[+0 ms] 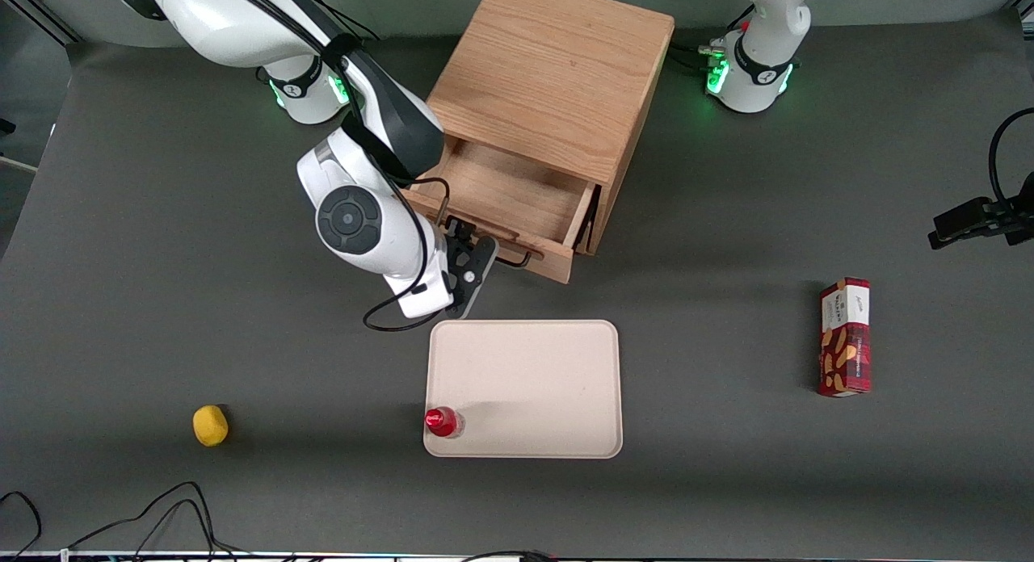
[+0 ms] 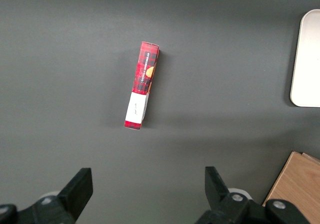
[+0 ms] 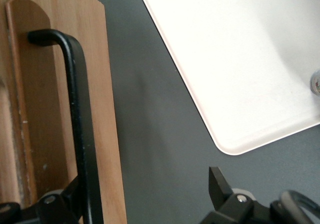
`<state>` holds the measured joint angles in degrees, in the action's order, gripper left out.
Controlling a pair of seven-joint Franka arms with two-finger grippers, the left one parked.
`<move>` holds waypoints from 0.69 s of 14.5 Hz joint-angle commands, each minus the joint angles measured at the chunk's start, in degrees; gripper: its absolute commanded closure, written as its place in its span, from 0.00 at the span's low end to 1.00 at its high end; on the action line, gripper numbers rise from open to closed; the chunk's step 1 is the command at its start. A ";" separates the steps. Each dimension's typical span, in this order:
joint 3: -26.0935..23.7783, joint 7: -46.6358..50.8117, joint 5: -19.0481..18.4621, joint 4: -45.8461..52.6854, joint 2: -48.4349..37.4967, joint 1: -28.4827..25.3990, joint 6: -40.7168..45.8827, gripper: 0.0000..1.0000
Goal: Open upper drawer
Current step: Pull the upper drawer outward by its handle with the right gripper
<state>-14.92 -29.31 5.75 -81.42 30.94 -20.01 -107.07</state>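
Observation:
The upper drawer (image 1: pixel 517 199) of the light-oak cabinet (image 1: pixel 557 69) stands pulled out toward the front camera, and its bare wooden inside shows. Its black wire handle (image 1: pixel 514 262) runs along the drawer front (image 3: pixel 107 108). My gripper (image 1: pixel 472 259) is at the working arm's end of that handle and is open. In the right wrist view the handle (image 3: pixel 80 129) passes close by one finger (image 3: pixel 75 191), while the other finger (image 3: pixel 217 181) hangs over the dark table, well apart. Nothing is held between them.
A beige tray (image 1: pixel 525 368) lies just in front of the drawer, nearer the front camera, with a red-capped bottle (image 1: pixel 443 421) on its near corner. A yellow lemon (image 1: pixel 210 425) lies toward the working arm's end, a red snack box (image 1: pixel 845 336) toward the parked arm's.

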 commanded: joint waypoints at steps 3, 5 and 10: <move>-0.19 -1.45 -0.39 2.14 1.40 0.85 -2.00 0.00; -0.19 -1.36 -0.39 2.41 1.84 1.29 -2.96 0.00; -0.19 -1.54 -0.39 3.81 2.63 2.17 -3.67 0.00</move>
<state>-14.69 -29.49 5.75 -80.15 32.02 -18.56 -110.34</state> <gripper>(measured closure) 0.000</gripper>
